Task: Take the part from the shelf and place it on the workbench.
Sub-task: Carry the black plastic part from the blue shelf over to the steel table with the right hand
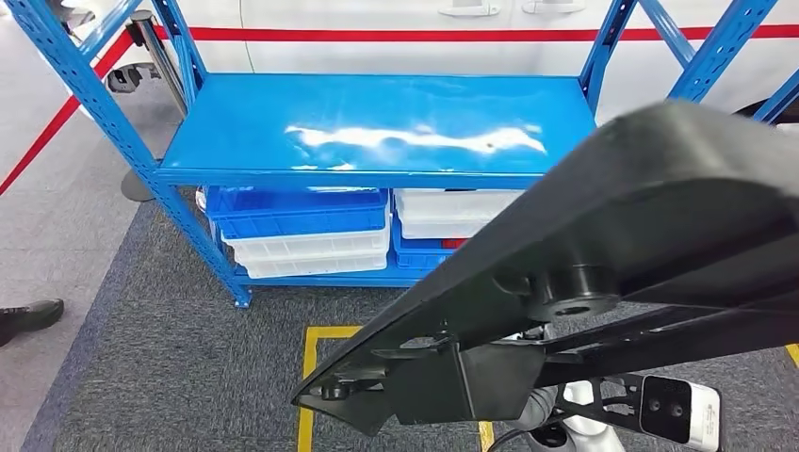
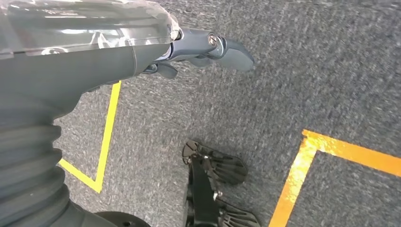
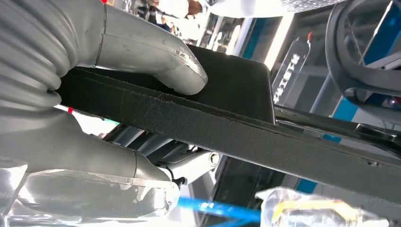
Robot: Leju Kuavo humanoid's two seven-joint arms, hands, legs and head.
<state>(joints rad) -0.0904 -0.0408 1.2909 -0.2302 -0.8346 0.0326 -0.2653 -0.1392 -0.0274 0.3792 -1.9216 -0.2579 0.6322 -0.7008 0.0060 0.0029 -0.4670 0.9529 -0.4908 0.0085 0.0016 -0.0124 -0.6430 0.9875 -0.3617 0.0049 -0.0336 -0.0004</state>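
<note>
- The long black plastic part [image 1: 603, 273] runs across the lower right of the head view, from the lower centre up to the right edge, and hides most of what lies behind it.
- In the right wrist view the right hand [image 3: 118, 94] grips the part [image 3: 227, 118]: the grey thumb presses on its flat face and the darker fingers sit under its edge.
- The left hand [image 2: 198, 52] sits at the upper middle of the left wrist view, above grey carpet [image 2: 307, 71] with yellow tape lines [image 2: 106, 137]. Its fingers are open, nearly straight, and hold nothing.
- The blue metal shelf [image 1: 377, 127] fills the upper centre of the head view, its top board bare and glossy.
- Blue and white plastic bins [image 1: 301, 231] are stacked on the lower level, left of centre.
- A dark shoe [image 1: 28, 315] shows at the left edge.
</note>
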